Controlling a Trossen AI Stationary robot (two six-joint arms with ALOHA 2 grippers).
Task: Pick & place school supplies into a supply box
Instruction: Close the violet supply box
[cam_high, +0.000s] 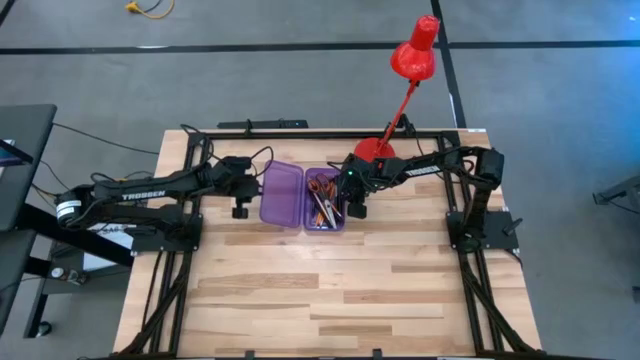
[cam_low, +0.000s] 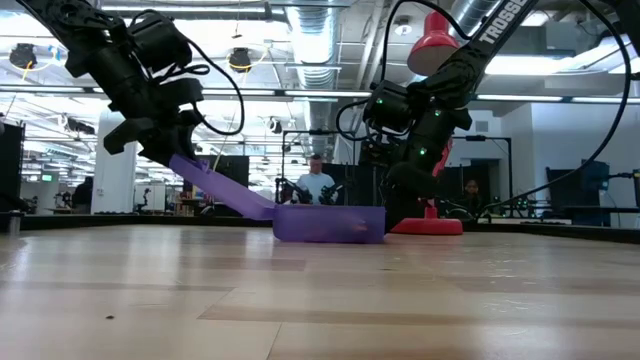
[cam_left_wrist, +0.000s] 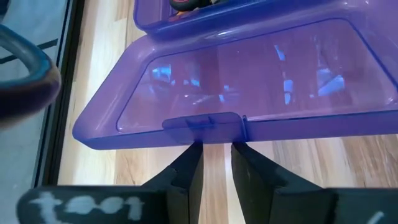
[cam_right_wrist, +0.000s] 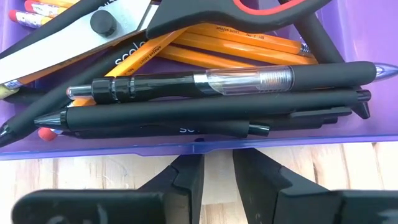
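The supply box is a translucent purple case. Its lid half slants up from the hinge, and its base half lies flat on the wooden table. In the base lie orange pencils, black pens and scissors with red-and-black handles. My left gripper is at the lid's raised free edge, part open. My right gripper stands at the base's outer long wall, on the side toward the table's right edge, part open. My left gripper meets the lid at its latch tab, midway along the free long edge. The fingers slant down from the table's left side, and the rim hides their ends. The lid hangs tilted, free edge up, hinge side down at the base. My right gripper meets the base's outer long wall about midway along it, slanting down from the table's right side. The wall hides the fingertips, so the kind of hold does not show. The base sits flat on the table.
A red desk lamp stands with its foot just behind the box, and its shade leans out past the far edge. A black frame runs round the table. Bare wood fills the near half. People show in the room beyond.
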